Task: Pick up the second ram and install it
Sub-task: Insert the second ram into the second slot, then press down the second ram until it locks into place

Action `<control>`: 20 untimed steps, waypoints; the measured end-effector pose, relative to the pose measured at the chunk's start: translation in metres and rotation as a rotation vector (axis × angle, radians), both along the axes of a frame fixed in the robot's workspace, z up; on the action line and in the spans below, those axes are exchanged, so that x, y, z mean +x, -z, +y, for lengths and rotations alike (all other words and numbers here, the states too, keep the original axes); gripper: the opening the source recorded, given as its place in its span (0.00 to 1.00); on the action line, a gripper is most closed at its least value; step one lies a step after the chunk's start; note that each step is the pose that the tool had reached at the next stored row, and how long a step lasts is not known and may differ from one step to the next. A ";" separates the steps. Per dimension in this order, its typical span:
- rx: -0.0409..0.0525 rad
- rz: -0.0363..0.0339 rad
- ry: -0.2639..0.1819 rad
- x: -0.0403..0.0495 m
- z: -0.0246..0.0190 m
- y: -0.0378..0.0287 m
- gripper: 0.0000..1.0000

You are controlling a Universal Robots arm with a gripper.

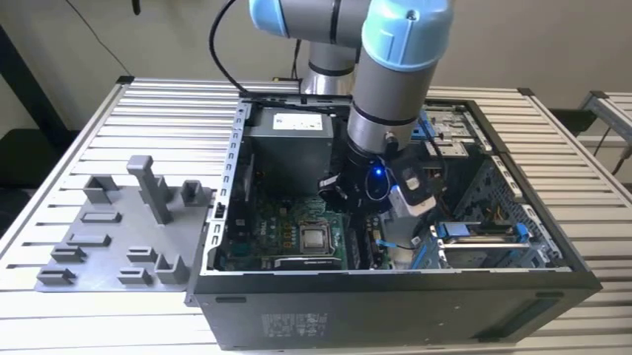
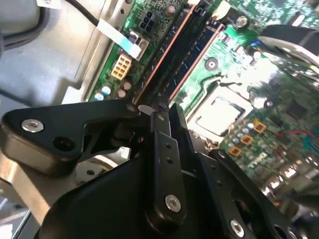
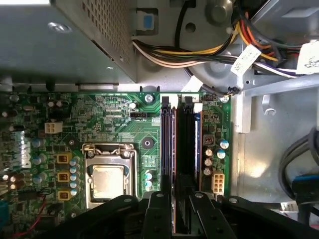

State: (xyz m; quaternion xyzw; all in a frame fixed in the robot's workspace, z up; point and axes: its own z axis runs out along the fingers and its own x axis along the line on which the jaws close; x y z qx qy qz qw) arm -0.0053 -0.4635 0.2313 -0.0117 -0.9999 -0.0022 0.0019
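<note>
The arm reaches steeply down into the computer case [image 1: 553,274], gripper [image 3: 172,209] part open over the second ram's slot.

My hand [image 1: 387,222] sits deep inside the computer case [image 1: 395,310], its fingertips hidden by my own wrist in the exterior view; in both wrist views my black linkage covers the near ends of the memory slots [image 3: 177,149]; whether the second ram [image 3: 193,144] is seated I cannot tell; the motherboard [image 3: 109,124] is cut off by the frame edge.
</note>
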 end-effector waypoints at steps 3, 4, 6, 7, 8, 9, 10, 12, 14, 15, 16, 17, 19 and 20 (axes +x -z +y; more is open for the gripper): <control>0.0000 0.0016 0.000 0.0001 0.0000 -0.0130 0.22; 0.0004 0.0027 0.000 0.0001 0.0000 -0.0155 0.22; 0.0011 0.0028 0.000 0.0001 0.0000 -0.0159 0.22; 0.0013 0.0027 0.000 0.0001 0.0001 -0.0159 0.22; 0.0011 0.0028 0.000 0.0001 0.0001 -0.0160 0.22; 0.0009 0.0028 0.000 0.0000 0.0000 -0.0162 0.20; 0.0009 0.0028 0.000 0.0001 0.0000 -0.0163 0.14; 0.0009 0.0028 0.000 0.0000 0.0000 -0.0164 0.11; 0.0009 0.0028 0.000 0.0001 0.0000 -0.0165 0.11; 0.0008 0.0028 0.000 0.0001 0.0000 -0.0166 0.11; 0.0008 0.0029 0.000 0.0000 0.0000 -0.0170 0.11; 0.0009 0.0029 0.000 0.0000 0.0000 -0.0173 0.11; 0.0009 0.0028 0.000 0.0000 0.0000 -0.0174 0.11; 0.0009 0.0028 0.000 0.0000 0.0000 -0.0175 0.11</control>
